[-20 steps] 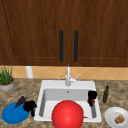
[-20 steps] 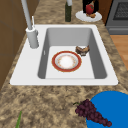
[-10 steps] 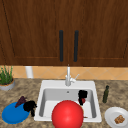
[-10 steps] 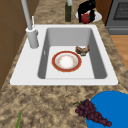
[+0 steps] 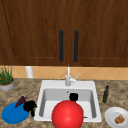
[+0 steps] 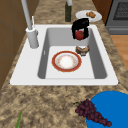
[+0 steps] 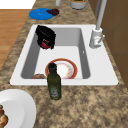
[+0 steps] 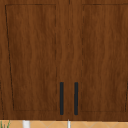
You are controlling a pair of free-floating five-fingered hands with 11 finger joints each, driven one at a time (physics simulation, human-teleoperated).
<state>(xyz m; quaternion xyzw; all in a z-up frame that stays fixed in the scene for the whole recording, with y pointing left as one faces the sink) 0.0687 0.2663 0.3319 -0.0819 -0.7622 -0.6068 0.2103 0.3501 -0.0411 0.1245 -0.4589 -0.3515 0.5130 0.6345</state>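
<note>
- the big red shape (image 5: 67,114) at 6 o'clock in my front view sits nearest the camera; i can't make out what it is, and it hides most of the sink (image 5: 45,86) floor.
- from the left side i see my right hand (image 6: 80,28) over the sink's far half, fingers curled down round a small red tomato (image 6: 79,35); nearly the whole tomato shows between the fingers.
- from the right side the same hand (image 7: 45,36) hangs at 10 o'clock over the basin, palm down, the tomato (image 7: 45,44) peeking out beneath it. it's round, so i can't give it a long axis.
- below it, on the sink floor, lies a red-rimmed plate (image 6: 66,61), with a brownish item (image 6: 82,49) just beside the plate at its 1 o'clock; i can't tell what that is.
- my left hand (image 5: 30,106) hovers at 8 o'clock in the front view, at the blue plate (image 5: 11,115) beside the grapes (image 5: 21,101); i can't tell how its fingers are set.
- farther back: faucet (image 5: 68,77), bottle (image 5: 106,94) at 3 o'clock, cabinet doors (image 8: 32,57) above.
</note>
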